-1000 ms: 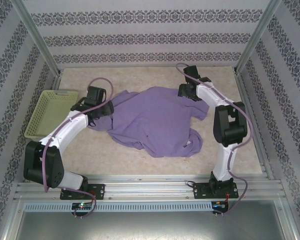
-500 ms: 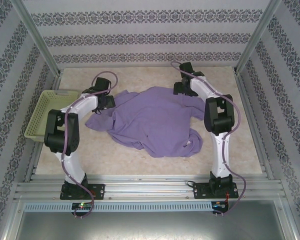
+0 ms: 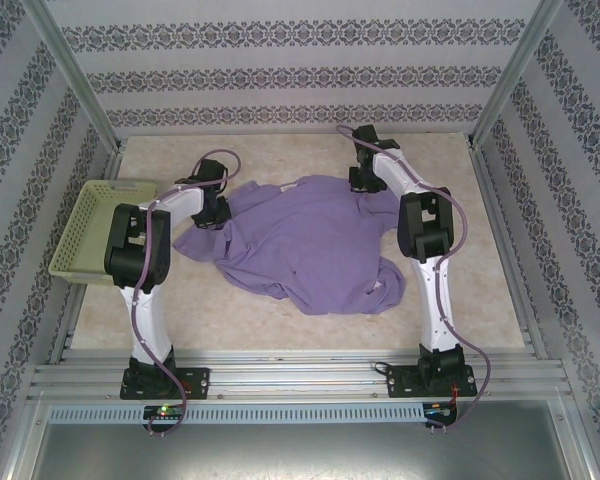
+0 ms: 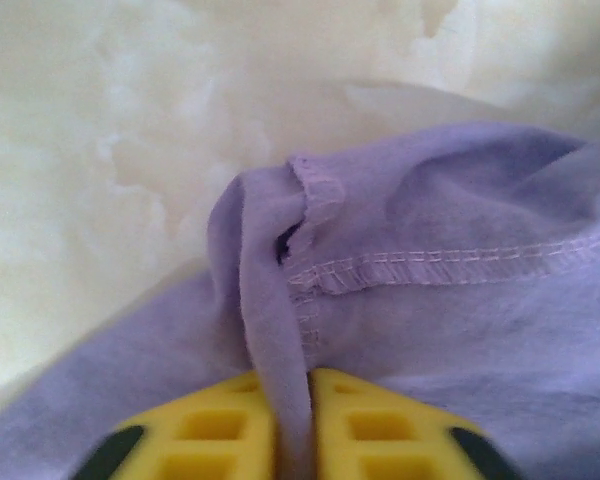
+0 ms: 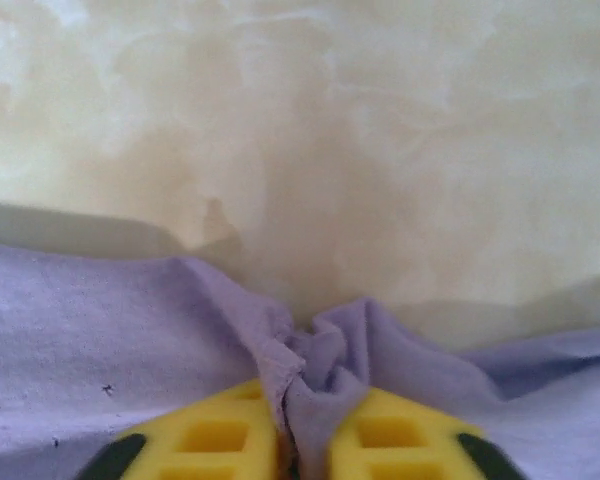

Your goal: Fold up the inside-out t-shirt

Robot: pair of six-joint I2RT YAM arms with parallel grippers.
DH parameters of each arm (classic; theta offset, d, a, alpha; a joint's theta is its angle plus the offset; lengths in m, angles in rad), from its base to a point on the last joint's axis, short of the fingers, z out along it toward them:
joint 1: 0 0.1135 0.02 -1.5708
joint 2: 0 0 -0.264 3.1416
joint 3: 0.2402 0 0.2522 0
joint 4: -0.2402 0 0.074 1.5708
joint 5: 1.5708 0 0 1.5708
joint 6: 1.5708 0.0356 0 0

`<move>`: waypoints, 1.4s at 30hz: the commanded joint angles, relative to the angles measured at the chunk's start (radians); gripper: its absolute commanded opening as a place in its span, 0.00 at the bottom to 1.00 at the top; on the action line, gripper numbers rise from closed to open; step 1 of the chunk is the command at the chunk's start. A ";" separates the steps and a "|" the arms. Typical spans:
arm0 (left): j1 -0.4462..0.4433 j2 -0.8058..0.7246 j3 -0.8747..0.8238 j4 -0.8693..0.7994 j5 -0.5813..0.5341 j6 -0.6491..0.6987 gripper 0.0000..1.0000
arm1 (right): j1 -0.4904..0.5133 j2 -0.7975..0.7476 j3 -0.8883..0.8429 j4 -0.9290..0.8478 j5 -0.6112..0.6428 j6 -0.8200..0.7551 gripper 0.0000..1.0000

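The left gripper (image 4: 291, 425) is clamped on a stitched hem fold of the inside-out t-shirt (image 3: 315, 245), and the cloth rises between its fingers. The right gripper (image 5: 301, 440) pinches a bunched edge (possibly a sleeve; the view is too close). The garment lies crumpled between both grippers.

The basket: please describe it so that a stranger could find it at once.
Start from the beige table between the patterned walls. At its left edge lies the yellow-green basket, a rigid latticed tray; the purple t-shirt to its right is soft cloth.
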 commanded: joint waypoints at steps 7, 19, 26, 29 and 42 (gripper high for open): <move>0.017 -0.363 -0.073 0.091 -0.043 0.022 0.00 | 0.025 -0.567 -0.425 0.283 0.190 -0.044 0.00; 0.005 -0.976 -0.085 0.165 -0.010 0.030 0.00 | 0.203 -1.288 -0.666 0.436 0.370 -0.146 0.00; 0.004 -1.139 0.042 0.214 0.082 0.019 0.00 | 0.313 -1.535 -0.538 0.387 0.305 -0.171 0.00; 0.004 -1.179 0.078 0.262 0.093 0.015 0.00 | 0.327 -1.574 -0.480 0.369 0.255 -0.165 0.00; 0.004 -0.867 0.159 0.337 0.002 0.066 0.00 | 0.270 -1.324 -0.345 0.419 0.372 -0.298 0.00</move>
